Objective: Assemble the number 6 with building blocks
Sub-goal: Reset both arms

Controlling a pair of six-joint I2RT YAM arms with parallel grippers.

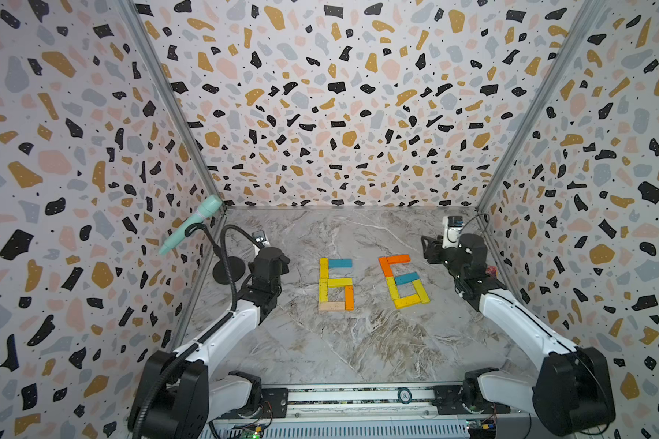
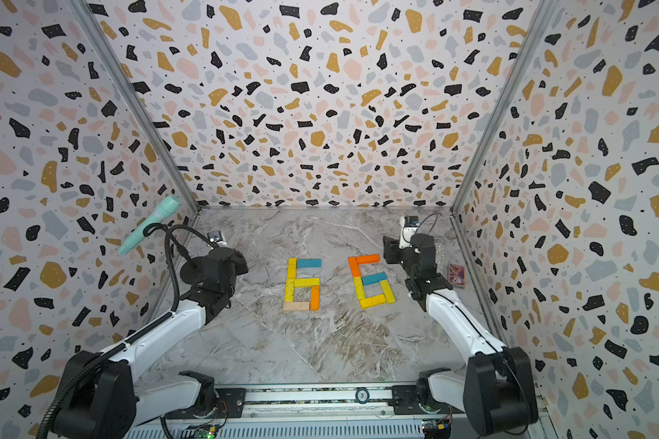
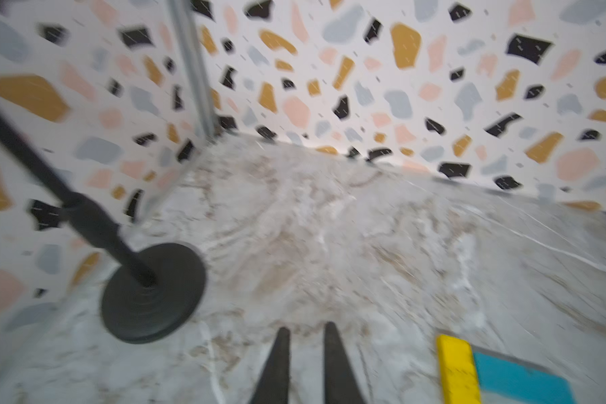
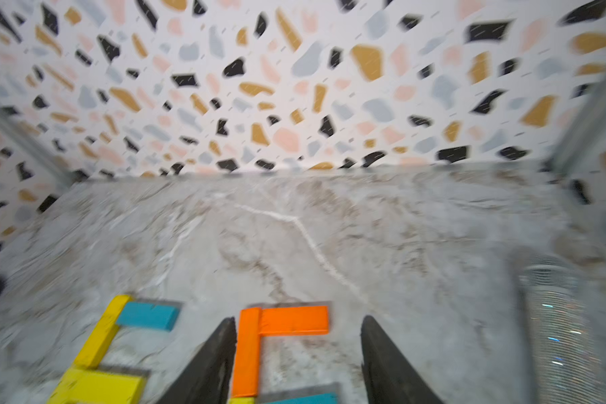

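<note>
Plainly, left gripper (image 3: 307, 326) and right gripper (image 4: 297, 319) fingers stand apart, empty; the right could nudge the nearby orange building blocks (image 4: 245, 349).

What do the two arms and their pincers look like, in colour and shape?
The left arm and right arm have white shells, black joints and a black cable alongside. The left pincer and right pincer each have two black, tapering fingers.

Left arm (image 1: 221, 334) reaches forward from its base with the elbow low and the wrist tipped down. Left gripper (image 3: 307, 328) — fingers parted by a narrow gap. Right arm (image 1: 510, 319) reaches forward likewise, wrist turned inward. Right gripper (image 4: 298, 319) — fingers spread wide. Both wrist views are blurred.
</note>
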